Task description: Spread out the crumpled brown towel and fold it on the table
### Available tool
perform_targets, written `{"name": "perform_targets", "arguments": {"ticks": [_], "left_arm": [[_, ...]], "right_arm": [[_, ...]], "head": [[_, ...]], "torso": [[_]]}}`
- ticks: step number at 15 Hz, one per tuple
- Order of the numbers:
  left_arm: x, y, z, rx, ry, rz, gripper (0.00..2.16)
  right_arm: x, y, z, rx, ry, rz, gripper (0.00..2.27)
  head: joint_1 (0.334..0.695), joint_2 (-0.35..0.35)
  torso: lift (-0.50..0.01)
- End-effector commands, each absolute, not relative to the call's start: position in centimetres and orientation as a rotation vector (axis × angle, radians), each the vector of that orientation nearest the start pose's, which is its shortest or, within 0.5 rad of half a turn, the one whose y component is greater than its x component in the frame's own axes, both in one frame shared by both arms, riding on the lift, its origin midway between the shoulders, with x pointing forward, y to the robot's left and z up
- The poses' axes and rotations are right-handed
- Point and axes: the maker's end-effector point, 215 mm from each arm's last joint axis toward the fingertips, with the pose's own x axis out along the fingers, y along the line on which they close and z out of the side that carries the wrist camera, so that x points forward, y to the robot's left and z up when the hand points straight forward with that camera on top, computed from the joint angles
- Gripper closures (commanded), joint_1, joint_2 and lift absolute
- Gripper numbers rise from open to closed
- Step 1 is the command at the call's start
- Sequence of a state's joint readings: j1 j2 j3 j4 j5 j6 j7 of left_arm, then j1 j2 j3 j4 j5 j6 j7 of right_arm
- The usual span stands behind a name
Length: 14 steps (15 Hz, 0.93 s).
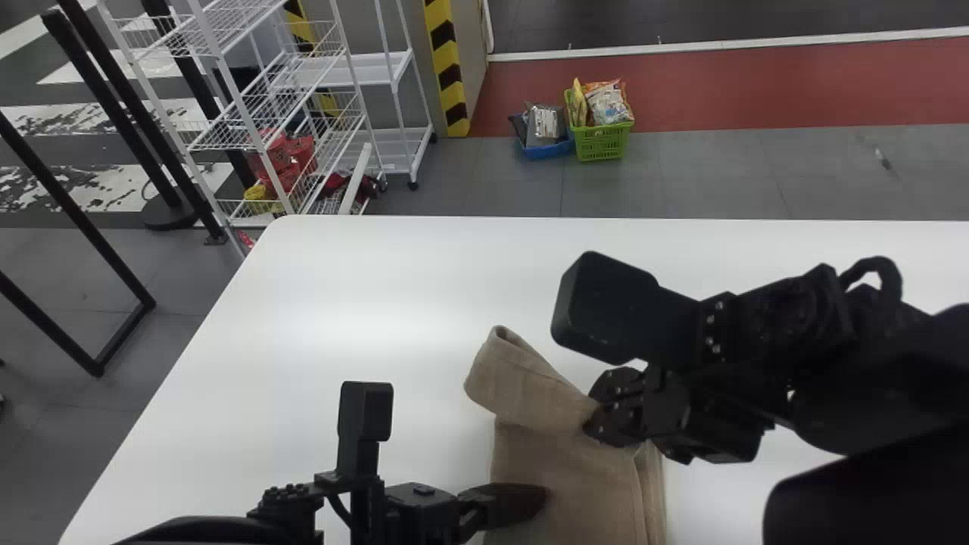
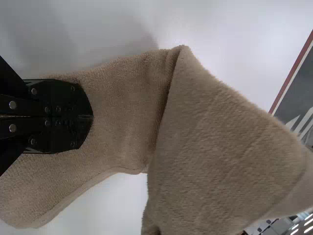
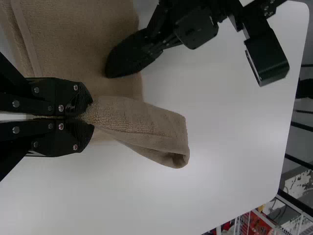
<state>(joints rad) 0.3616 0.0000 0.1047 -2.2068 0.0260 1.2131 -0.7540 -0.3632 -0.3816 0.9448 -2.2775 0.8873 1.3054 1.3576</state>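
Note:
The brown towel (image 1: 560, 469) lies near the table's front edge, its far end lifted and folded over. In the head view my right gripper (image 1: 590, 430) holds that end from the right; in the right wrist view the same gripper (image 3: 91, 117) is shut on the cloth, and a rolled flap of the towel (image 3: 146, 128) sticks out beyond its fingertips. My left gripper (image 1: 536, 502) is low over the towel's left part. In the left wrist view the left gripper (image 2: 92, 116) has its fingers together against the towel (image 2: 122, 107), with the raised fold (image 2: 220, 156) in front of them.
The white table (image 1: 363, 303) extends beyond the towel to the left and far side. White wire shelves (image 1: 303, 113) stand on the floor behind its far left corner. A green basket (image 1: 602, 140) and a blue basket (image 1: 546, 148) sit on the floor behind it.

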Motion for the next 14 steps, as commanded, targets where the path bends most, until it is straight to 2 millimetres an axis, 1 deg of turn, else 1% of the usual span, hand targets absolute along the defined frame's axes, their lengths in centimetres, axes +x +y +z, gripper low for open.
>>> {"name": "perform_targets", "arguments": {"ticks": [1,2,4,7,10,12,14], "left_arm": [[34.8,12.7,-46.3,-0.377,0.864,-0.600,1.97],[34.9,12.7,-46.3,-0.376,0.865,-0.597,1.97],[35.1,12.7,-46.5,-0.379,0.868,-0.597,1.97],[35.3,12.6,-46.6,-0.376,0.865,-0.599,1.97],[35.3,12.7,-46.6,-0.376,0.865,-0.596,1.97],[35.4,12.9,-46.5,-0.375,0.861,-0.593,1.97],[35.5,13.0,-46.4,-0.375,0.858,-0.592,1.97]], "right_arm": [[36.1,-0.5,-34.8,-0.896,0.698,1.153,1.11],[35.6,-1.0,-35.0,-0.899,0.702,1.158,1.11],[35.2,-1.3,-35.1,-0.907,0.703,1.161,1.11],[34.4,-0.8,-35.2,-0.926,0.695,1.185,1.11],[32.9,-0.4,-36.7,-0.949,0.723,1.218,1.11],[32.5,-0.5,-37.7,-0.963,0.746,1.227,1.11],[32.6,-1.0,-38.3,-0.969,0.761,1.215,1.10]], "head": [[0.695,0.201],[0.695,0.200],[0.695,0.196],[0.695,0.189],[0.695,0.197],[0.695,0.204],[0.695,0.209]], "torso": [[-0.127],[-0.127],[-0.127],[-0.127],[-0.127],[-0.127],[-0.127]]}}
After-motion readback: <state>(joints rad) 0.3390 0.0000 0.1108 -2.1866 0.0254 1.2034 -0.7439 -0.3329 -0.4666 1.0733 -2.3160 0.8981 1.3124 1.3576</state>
